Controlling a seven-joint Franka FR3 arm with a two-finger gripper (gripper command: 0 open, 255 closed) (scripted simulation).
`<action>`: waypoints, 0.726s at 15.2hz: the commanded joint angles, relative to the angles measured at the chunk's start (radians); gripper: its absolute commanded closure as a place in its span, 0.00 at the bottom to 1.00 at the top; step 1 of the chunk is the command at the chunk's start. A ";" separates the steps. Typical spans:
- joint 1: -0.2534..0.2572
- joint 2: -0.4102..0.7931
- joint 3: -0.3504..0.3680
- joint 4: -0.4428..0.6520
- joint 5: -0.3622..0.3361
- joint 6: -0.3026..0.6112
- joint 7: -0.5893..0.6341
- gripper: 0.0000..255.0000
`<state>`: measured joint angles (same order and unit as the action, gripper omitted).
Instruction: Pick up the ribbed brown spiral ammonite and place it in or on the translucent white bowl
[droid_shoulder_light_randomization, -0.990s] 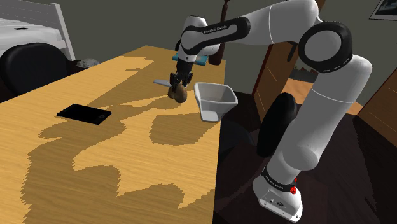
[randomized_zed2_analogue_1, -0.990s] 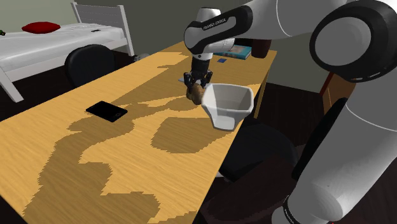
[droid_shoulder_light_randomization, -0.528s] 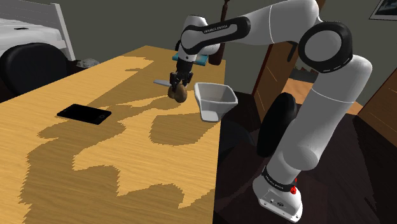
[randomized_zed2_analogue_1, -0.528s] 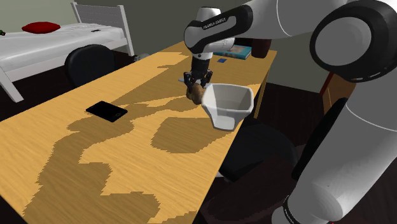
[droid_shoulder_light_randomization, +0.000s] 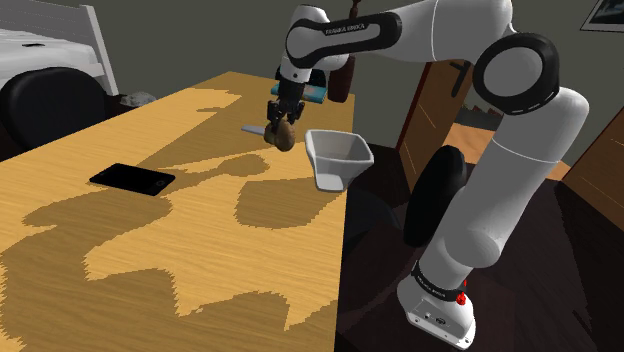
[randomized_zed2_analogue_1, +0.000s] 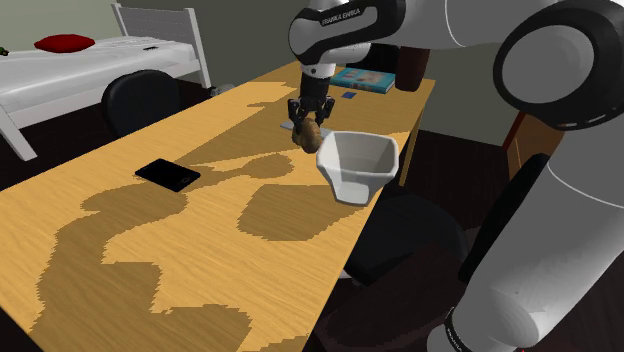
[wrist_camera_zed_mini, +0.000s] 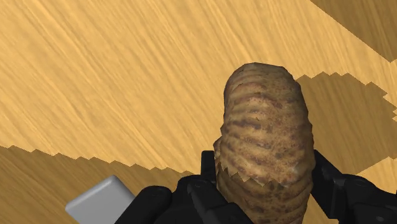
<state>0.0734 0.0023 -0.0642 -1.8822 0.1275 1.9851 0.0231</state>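
Note:
My black gripper (droid_shoulder_light_randomization: 279, 128) is shut on the ribbed brown ammonite (droid_shoulder_light_randomization: 281, 136), which hangs a little above the wooden table (droid_shoulder_light_randomization: 150, 230). In the second exterior view the gripper (randomized_zed2_analogue_1: 309, 124) holds the ammonite (randomized_zed2_analogue_1: 310, 134) just beside the near rim of the white bowl (randomized_zed2_analogue_1: 356, 166). The bowl (droid_shoulder_light_randomization: 336, 156) stands at the table's edge, on the shoulder view's right of the ammonite. Seen from the wrist, the ammonite (wrist_camera_zed_mini: 267, 133) is clasped between the two fingers (wrist_camera_zed_mini: 207, 167), its ribs running crosswise, with table beneath it.
A black phone (droid_shoulder_light_randomization: 132, 179) lies flat on the table toward the shoulder view's left. A small grey block (wrist_camera_zed_mini: 100, 201) rests on the table by the gripper. A blue book (randomized_zed2_analogue_1: 362, 80) and a dark jar (randomized_zed2_analogue_1: 410, 70) stand at the far end. A black chair (randomized_zed2_analogue_1: 142, 100) sits beyond the table.
The gripper has risen with the ammonite, lifting it higher off the table, still beside the bowl. The arm's shadow on the table has shifted.

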 joint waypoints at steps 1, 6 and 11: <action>-0.001 -0.003 -0.001 0.022 -0.001 -0.025 0.002 1.00; -0.001 -0.007 -0.002 0.085 -0.004 -0.091 0.009 1.00; -0.002 -0.005 -0.002 0.155 -0.007 -0.158 0.016 1.00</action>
<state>0.0725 -0.0070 -0.0651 -1.7489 0.1207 1.8435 0.0400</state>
